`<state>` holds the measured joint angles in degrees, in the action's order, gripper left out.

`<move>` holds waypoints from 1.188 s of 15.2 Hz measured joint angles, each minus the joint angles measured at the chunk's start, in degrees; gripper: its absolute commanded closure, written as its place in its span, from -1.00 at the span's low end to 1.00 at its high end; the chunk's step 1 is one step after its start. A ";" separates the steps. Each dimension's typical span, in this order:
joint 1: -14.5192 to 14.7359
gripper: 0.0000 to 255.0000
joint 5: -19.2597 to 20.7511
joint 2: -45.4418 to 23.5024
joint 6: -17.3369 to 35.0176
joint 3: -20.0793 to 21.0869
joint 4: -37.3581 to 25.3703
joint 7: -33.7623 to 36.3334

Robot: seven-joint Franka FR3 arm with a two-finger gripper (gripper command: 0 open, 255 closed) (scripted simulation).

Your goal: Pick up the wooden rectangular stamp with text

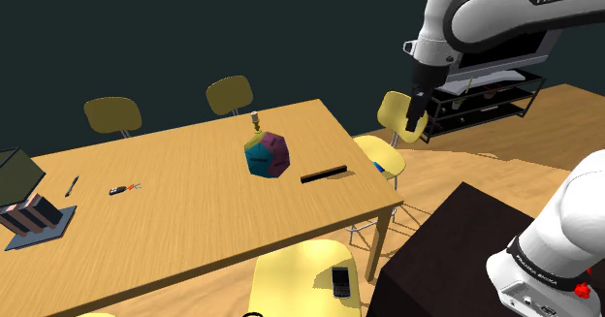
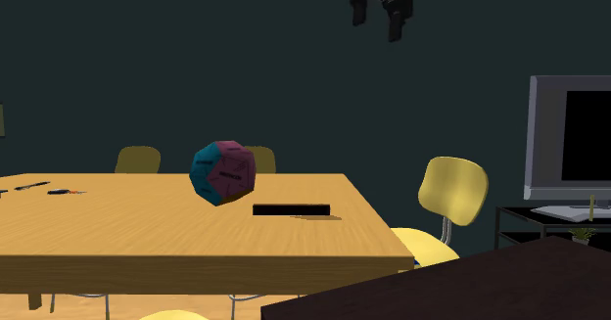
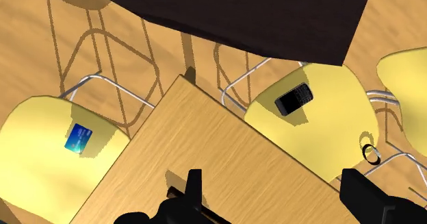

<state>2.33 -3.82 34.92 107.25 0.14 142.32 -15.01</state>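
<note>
Stamp (image 1: 325,174), dark and long, flat on table (image 1: 194,228) just beside many-coloured ball (image 1: 266,154). Gripper (image 3: 274,181) high above table's corner, fingers spread wide, grasping nothing.

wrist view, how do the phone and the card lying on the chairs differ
Colour: the phone is black, the card is blue. Build: the phone looks thicker, with rounded ends; the card is a thin flat rectangle. Place: the phone lies on the stand-side chair, next to the dark stand; the card lies on the other chair, past the corner of the table. Both rest flat on yellow seats.
</note>
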 measured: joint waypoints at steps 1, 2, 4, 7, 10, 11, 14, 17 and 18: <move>0.16 -1.00 0.33 -2.33 1.70 -0.59 -0.67 -1.82; 0.41 -1.00 0.52 -4.19 4.03 -1.00 -0.12 -3.50; 0.85 -1.00 0.92 -8.10 7.53 -1.93 -0.57 -6.98; 1.57 -1.00 1.15 -14.05 13.10 -3.05 -0.94 -12.05; 2.35 -1.00 0.93 -21.40 18.17 -3.92 -3.25 -17.07; 2.59 -1.00 0.77 -23.82 19.74 -4.12 -4.09 -18.75; 3.28 -1.00 0.11 -30.62 23.62 -4.31 -7.04 -23.46; 3.56 -1.00 -0.66 -37.49 27.28 -4.28 -10.25 -28.40; 3.53 -1.00 -0.93 -39.64 28.50 -4.21 -11.17 -30.10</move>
<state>5.86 -4.76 -4.73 135.75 -4.07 131.15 -45.11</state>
